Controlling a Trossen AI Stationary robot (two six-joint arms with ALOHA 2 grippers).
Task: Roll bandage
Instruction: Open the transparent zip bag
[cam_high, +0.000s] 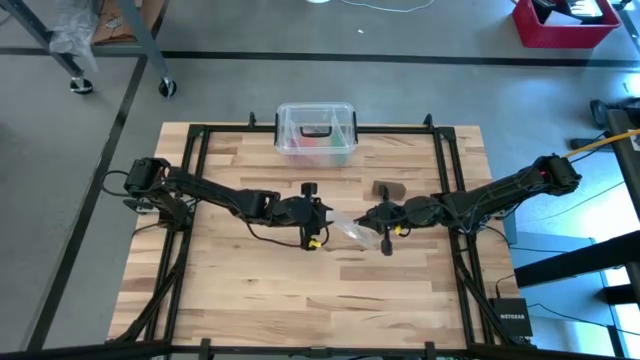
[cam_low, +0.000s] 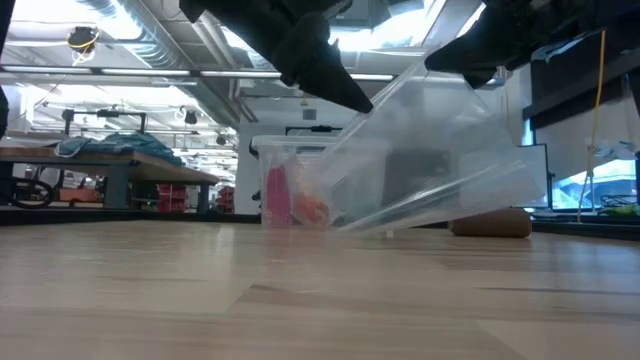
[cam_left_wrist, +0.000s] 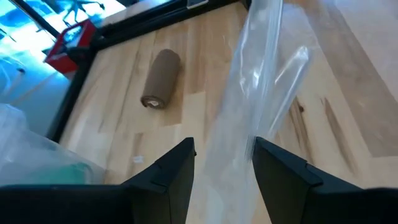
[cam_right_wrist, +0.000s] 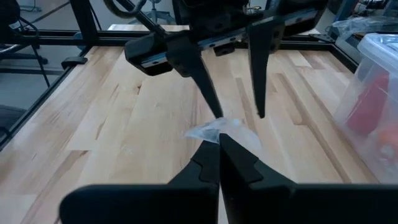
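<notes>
Right pincer: my right gripper is closed tight on one end of the clear bag, above the middle of the table.
Left pincer: my left gripper has the bag's other end between its fingers, which stand apart around the plastic; they only flank it.
Bag: hanging from my right gripper and held off the wood, slanting down toward the table in the low view (I see nothing inside it).
Bandage: the bandage lies as a small brown roll on the table, just beyond my right gripper and apart from the bag, untouched by either hand.
Box: the clear box with coloured things inside sits at the far edge.
Progress: the rolling itself looks done, judging by the neat roll. What is left, I would guess, is opening the bag and getting the roll into it, or putting it away.
</notes>
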